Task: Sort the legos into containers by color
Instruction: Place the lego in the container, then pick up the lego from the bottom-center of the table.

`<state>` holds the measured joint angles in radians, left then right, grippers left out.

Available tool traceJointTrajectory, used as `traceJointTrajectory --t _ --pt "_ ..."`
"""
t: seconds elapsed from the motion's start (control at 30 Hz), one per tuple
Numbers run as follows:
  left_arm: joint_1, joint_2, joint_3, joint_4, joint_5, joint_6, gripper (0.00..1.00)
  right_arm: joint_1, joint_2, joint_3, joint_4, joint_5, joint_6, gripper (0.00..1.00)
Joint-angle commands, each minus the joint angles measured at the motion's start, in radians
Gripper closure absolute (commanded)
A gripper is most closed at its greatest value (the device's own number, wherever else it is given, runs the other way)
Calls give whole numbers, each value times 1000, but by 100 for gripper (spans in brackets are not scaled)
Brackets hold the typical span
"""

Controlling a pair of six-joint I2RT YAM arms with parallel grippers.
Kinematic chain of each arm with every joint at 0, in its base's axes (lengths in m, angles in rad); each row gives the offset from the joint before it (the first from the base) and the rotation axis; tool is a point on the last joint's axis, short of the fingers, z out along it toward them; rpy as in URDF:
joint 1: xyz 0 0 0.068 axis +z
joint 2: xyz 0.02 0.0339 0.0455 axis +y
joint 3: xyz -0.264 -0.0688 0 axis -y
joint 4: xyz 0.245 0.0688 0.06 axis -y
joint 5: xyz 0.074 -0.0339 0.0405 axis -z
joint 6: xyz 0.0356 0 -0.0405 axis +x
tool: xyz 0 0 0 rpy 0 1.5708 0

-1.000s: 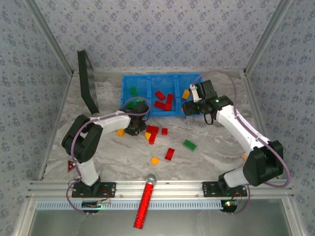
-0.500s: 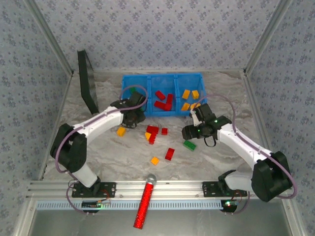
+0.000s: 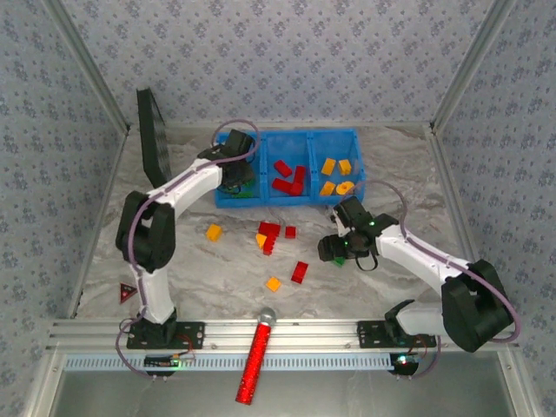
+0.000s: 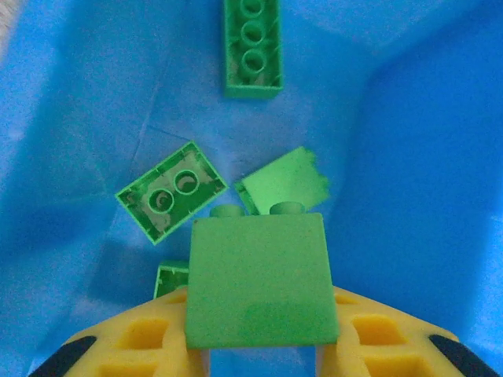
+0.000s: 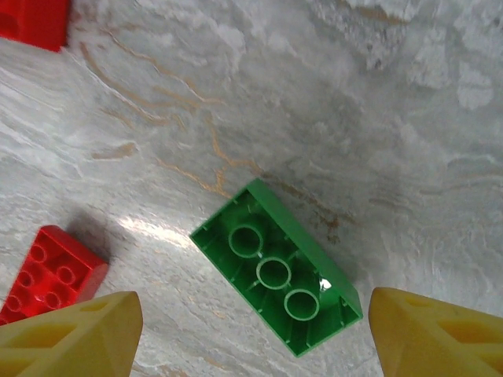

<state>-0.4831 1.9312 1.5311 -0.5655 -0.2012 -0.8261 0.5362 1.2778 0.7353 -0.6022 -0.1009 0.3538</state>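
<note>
Your blue tray (image 3: pixel 295 133) sits at the table's (image 3: pixel 191 261) 12 o'clock. Your left pincer (image 4: pixel 259 345) pinches a green brick (image 4: pixel 258 287) over its left compartment (image 4: pixel 94 102). Your right pincer (image 5: pixel 251 334) hangs spread above an upturned green brick (image 5: pixel 277 271) at the tray's 5 o'clock.

Blue tray (image 3: pixel 291 201) at twelve o'clock on the counter (image 3: pixel 200 269), three compartments side by side. In the nine-o'clock compartment (image 4: pixel 409 157), greens: a long brick (image 4: pixel 251 47) upside down, a two-hole brick (image 4: pixel 169 200) upside down and skewed, and a flat piece (image 4: pixel 284 181) just beside it. Over them hangs a square green brick (image 4: pixel 259 283), pinched in the left end effector (image 4: pixel 259 355). Middle compartment: red bricks (image 3: pixel 287 178), heaped. Three-o'clock compartment: orange bricks (image 3: pixel 328 166) and the yellow ring (image 3: pixel 345 187).

Loose below the tray: an orange brick (image 3: pixel 213 232) at seven o'clock, a red-and-orange cluster (image 3: pixel 268 234) at six, a red brick (image 3: pixel 300 272) and a small orange one (image 3: pixel 274 283) nearer. At five o'clock lies a green three-tube brick (image 5: pixel 275 275), upside down.
</note>
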Motion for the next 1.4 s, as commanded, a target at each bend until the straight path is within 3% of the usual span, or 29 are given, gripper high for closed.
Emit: traceJointTrajectory --t 0.0,0.3,0.67,1.23,1.37 --pt "12 54 47 2 21 38 72 28 0 -18 -18 26 57 22" --pt "12 98 72 9 39 38 70 68 9 -51 -27 35 89 22" --pt "12 71 64 9 49 46 40 80 22 -40 -43 75 83 22" --pt "14 -52 17 17 71 65 36 72 92 34 -83 155 -24 21" --pt "12 -97 4 14 68 83 35 64 123 54 -75 111 -29 18"
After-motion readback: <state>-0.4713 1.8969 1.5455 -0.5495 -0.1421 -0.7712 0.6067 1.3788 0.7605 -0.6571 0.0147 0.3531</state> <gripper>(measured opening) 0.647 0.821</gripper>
